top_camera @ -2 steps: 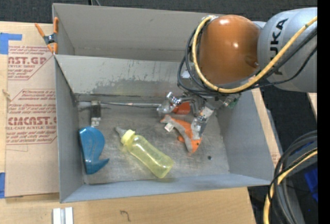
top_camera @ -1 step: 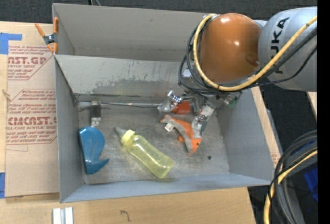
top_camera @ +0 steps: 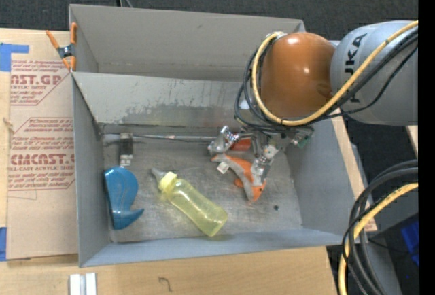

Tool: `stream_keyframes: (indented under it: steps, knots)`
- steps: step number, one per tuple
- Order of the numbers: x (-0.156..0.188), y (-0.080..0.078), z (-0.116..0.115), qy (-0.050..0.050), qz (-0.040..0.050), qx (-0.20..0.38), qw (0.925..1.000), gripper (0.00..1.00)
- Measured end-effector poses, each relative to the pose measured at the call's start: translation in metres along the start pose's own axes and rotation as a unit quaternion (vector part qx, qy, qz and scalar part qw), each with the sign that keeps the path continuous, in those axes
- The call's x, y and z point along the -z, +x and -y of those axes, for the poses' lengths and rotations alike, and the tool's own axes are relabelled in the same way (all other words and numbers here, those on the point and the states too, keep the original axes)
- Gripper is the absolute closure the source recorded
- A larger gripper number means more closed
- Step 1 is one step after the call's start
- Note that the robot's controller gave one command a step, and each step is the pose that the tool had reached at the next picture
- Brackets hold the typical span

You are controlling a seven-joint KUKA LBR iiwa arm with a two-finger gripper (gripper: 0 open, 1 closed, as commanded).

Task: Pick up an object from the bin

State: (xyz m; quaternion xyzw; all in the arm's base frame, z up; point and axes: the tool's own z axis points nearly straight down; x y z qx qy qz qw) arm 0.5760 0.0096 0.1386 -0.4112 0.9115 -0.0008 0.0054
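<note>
My gripper [top_camera: 242, 153] hangs low in the right half of the bin, its two metal fingers spread open. Between and under them lies an orange-handled tool [top_camera: 253, 190] with grey tips, its arms pointing down and to the right. The fingers stand on either side of the tool's upper part, and I cannot tell whether they touch it. A pale yellow baby bottle [top_camera: 194, 206] lies to the left near the front wall, tilted with its cap to the upper left.
A blue plastic piece [top_camera: 121, 196] sits in the front left corner. A long thin metal bar [top_camera: 163, 136] with a dark block runs along the back of the floor. The arm's orange dome hides the bin's back right part.
</note>
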Motion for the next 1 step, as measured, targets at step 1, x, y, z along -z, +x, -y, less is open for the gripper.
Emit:
stream_keyframes:
  steps: [1]
  knots:
    - [-0.0366, 0.0405, 0.0197, -0.004, -0.0032, 0.001, 1.0, 0.0]
